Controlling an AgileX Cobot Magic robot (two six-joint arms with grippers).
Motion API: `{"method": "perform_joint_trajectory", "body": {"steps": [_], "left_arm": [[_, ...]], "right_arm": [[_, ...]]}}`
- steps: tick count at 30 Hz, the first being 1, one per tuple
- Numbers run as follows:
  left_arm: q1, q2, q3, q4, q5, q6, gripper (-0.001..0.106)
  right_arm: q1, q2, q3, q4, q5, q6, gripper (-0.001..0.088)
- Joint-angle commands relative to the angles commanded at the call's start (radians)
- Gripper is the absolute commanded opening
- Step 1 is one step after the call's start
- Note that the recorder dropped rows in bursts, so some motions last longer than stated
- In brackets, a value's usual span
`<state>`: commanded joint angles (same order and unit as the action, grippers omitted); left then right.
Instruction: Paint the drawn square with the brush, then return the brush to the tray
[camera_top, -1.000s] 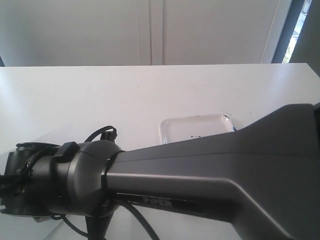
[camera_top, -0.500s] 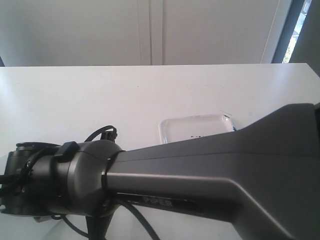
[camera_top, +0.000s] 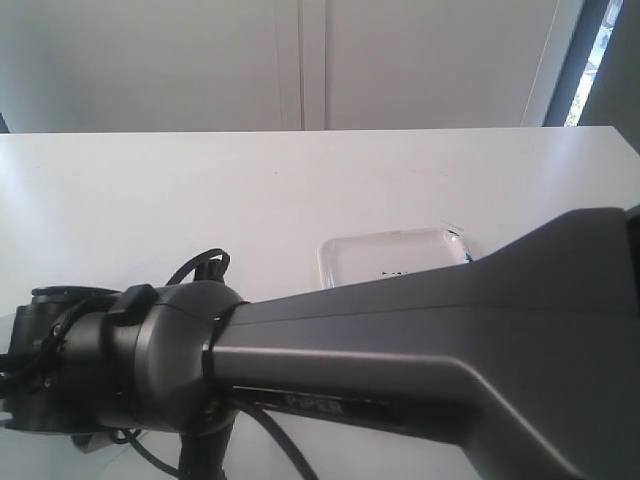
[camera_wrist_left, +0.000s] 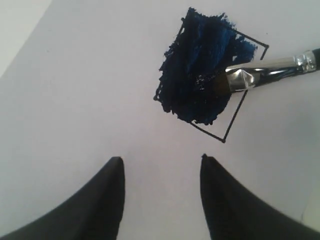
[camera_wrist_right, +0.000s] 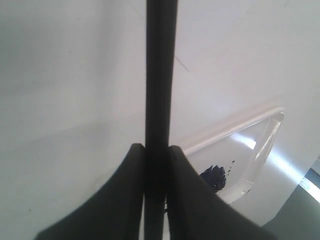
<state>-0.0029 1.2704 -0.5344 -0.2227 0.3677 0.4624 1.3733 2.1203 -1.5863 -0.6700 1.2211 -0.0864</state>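
- The left gripper (camera_wrist_left: 160, 160) hovers over the white paper sheet (camera_wrist_left: 75, 100), its two dark fingers apart with nothing between them.
- Just beyond its fingertips lies the drawn square (camera_wrist_left: 200, 75), a slanted black outline mostly filled with ragged dark-navy paint. A strip along one side and a corner show bare white.
- The brush (camera_wrist_left: 262, 67) slants in from the side, its silver ferrule catching the light. Its wet bristles touch the painted patch inside the outline.
- The right gripper (camera_wrist_right: 156, 147) is clamped on the brush's black handle, which runs straight out between its two fingers.
- In the exterior view, the right arm (camera_top: 400, 350) stretches across the foreground from right to left, over the white table (camera_top: 200, 190).
- The tray (camera_top: 390, 250), of glossy clear plastic, sits on the table behind the arm, right of centre. The right wrist view shows a dark navy paint puddle (camera_wrist_right: 215, 177) in it.
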Motion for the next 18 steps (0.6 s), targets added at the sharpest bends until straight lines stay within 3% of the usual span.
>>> {"method": "perform_joint_trajectory", "body": {"steps": [8, 18], "left_arm": [[0.000, 0.080, 0.000, 0.004, -0.045, 0.004, 0.052], [0.000, 0.080, 0.000, 0.048, -0.142, 0.006, 0.052]], "right_arm": [[0.000, 0.000, 0.000, -0.015, 0.000, -0.026, 0.0000], [0.000, 0.015, 0.000, -0.044, 0.000, -0.042, 0.0000]]}}
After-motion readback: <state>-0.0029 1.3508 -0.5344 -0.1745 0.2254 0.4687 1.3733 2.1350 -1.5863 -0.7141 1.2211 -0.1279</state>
